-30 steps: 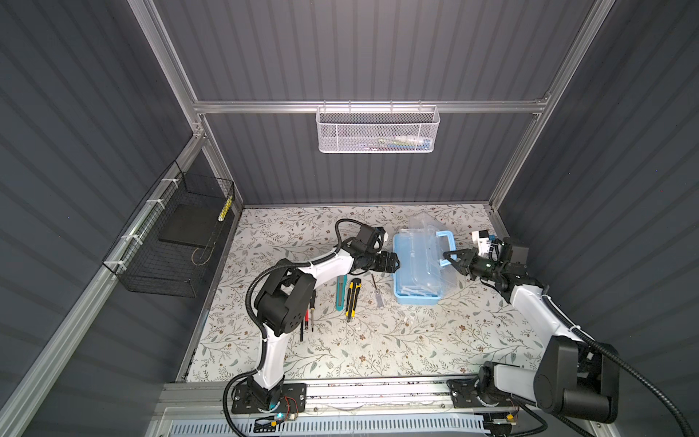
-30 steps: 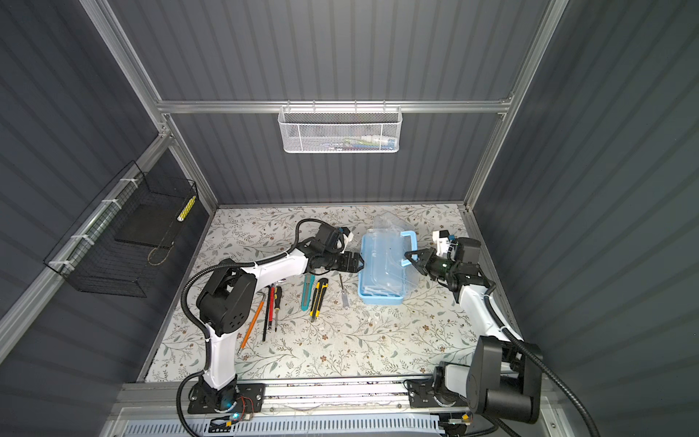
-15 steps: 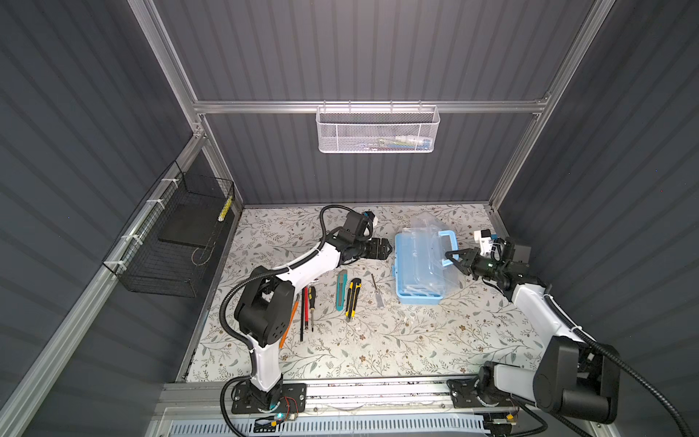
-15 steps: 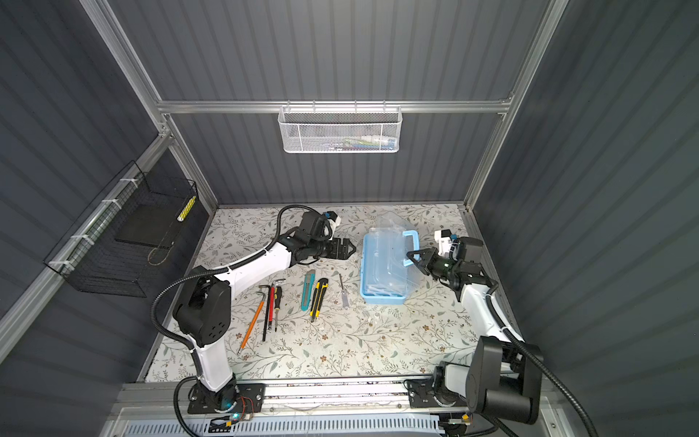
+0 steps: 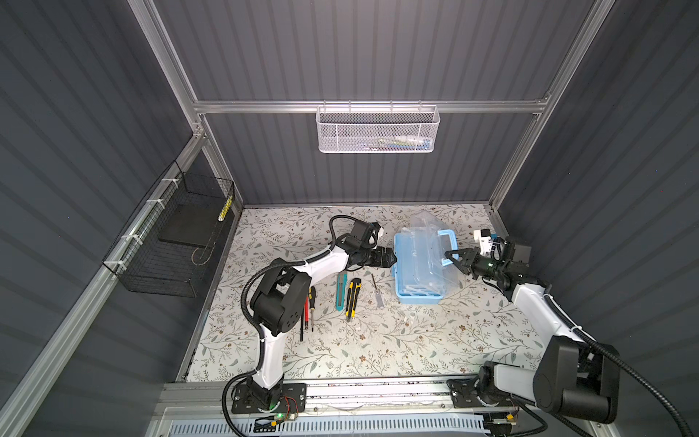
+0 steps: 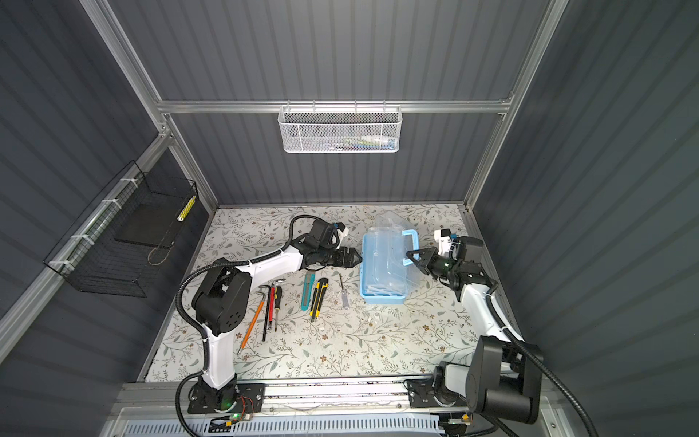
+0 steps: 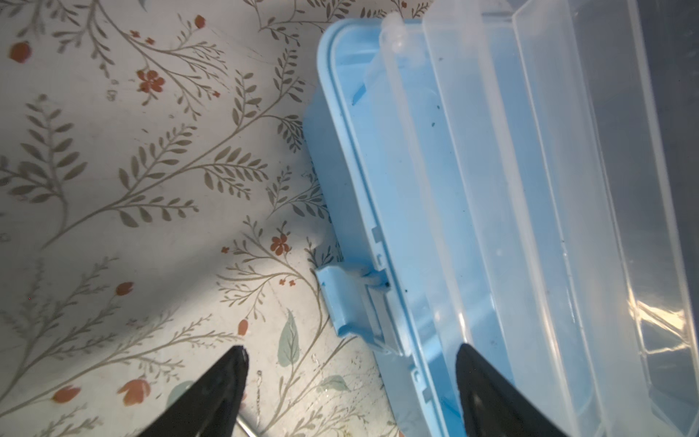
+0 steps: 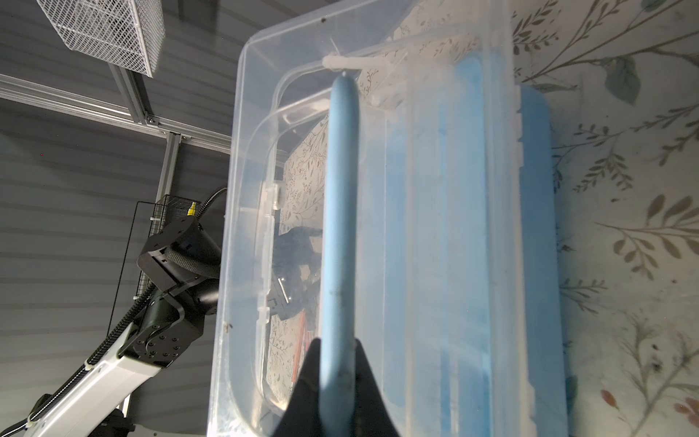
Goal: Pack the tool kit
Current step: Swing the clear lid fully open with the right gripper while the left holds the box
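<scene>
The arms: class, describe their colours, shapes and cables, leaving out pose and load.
The left arm and right arm have white links, bulky black joints and a black ribbed cable along each. The left gripper and right gripper are black, with pointed tapering fingers.

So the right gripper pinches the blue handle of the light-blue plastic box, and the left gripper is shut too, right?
Not quite. The left gripper is open and empty, as the left wrist view shows. The right gripper does pinch the blue handle of the light-blue plastic box.

tool kit (image 5: 418,299) on floral table (image 5: 378,340)
</scene>
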Available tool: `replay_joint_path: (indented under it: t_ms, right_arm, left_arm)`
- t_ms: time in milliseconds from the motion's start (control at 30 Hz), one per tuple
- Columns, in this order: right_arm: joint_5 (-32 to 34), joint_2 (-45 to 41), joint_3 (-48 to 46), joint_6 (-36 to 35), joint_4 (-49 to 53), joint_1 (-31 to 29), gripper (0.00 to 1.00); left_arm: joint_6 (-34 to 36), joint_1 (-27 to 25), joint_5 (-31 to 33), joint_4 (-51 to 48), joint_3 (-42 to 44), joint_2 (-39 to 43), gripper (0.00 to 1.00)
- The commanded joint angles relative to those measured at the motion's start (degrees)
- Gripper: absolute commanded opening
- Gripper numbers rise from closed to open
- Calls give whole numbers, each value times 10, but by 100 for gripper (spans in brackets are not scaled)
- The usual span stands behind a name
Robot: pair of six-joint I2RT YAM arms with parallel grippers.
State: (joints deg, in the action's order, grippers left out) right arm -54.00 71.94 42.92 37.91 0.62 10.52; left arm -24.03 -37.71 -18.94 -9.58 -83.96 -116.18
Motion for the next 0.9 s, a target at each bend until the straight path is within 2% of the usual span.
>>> replay_joint_path:
  t_ms: [0, 433, 600, 733, 867]
  right_arm:
    - [-31, -3, 7, -4, -58, 2, 0]
    - [-34, -1, 14, 3, -63, 4, 0]
    - [-34, -3, 15, 8, -65, 25, 0]
    - [-24, -8, 23, -21, -19, 52, 0]
    - [22, -17, 26, -77, 53, 74, 0]
  left_arm:
    - [-6, -8, -20, 8, -15, -16, 87]
    - [15, -9, 37, -58, -26, -42, 86]
    - [22, -7, 56, -73, -16, -34, 86]
    - [26, 1, 65, -83, -5, -26, 87]
    - [26, 6, 69, -82, 7, -18, 87]
